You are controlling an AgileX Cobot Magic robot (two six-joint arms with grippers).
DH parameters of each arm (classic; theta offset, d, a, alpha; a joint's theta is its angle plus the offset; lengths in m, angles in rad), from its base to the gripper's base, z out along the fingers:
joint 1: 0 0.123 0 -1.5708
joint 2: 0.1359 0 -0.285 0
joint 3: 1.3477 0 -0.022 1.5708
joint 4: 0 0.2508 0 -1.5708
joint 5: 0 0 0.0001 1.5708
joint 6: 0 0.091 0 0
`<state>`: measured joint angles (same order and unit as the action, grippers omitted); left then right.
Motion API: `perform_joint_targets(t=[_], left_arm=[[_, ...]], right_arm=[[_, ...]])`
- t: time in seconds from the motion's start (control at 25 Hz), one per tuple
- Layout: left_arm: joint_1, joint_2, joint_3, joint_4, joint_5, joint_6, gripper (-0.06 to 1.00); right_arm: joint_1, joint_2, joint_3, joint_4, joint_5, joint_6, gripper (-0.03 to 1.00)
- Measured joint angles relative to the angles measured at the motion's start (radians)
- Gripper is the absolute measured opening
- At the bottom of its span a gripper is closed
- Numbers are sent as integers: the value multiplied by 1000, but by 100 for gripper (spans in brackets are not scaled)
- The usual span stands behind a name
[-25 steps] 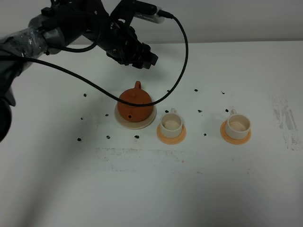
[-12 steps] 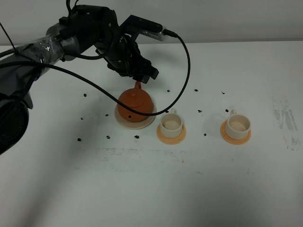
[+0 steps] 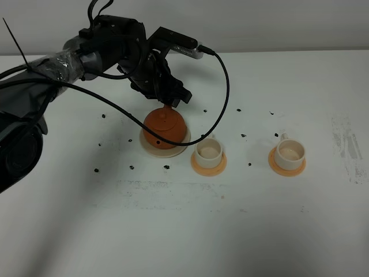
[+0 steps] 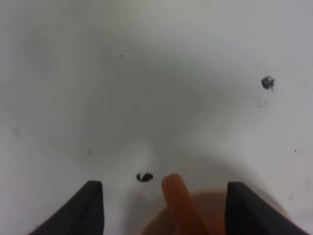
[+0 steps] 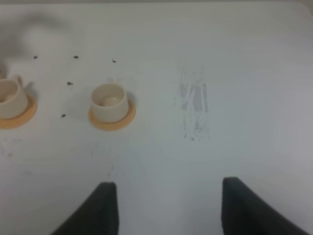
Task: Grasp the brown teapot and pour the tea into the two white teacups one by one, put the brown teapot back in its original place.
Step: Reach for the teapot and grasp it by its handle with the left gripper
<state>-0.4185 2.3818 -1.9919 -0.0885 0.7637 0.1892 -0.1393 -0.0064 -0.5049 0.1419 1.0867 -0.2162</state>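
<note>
Left jaws lowered around brown teapot (image 3: 164,127) handle (image 4: 179,201), spread wide, not touching.

Reddish-brown round clay teapot (image 3: 164,126) on pale beige round saucer (image 3: 151,148); 2 cream-white cylindrical teacups (image 3: 208,152) (image 3: 289,152) on orange round coasters (image 3: 199,168) (image 3: 275,166); white tabletop (image 3: 259,231) speckled with small black flecks (image 3: 239,109).

Soft, even light; left wrist view blurry, brown teapot (image 4: 182,205) unfocused.
</note>
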Motion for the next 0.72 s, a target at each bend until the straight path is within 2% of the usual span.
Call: perform_joint_targets(t=[0.72], left_arm=[[18, 20, 0, 15, -44, 56, 56]], right_arm=[[0, 0, 0, 0, 0, 0, 49]])
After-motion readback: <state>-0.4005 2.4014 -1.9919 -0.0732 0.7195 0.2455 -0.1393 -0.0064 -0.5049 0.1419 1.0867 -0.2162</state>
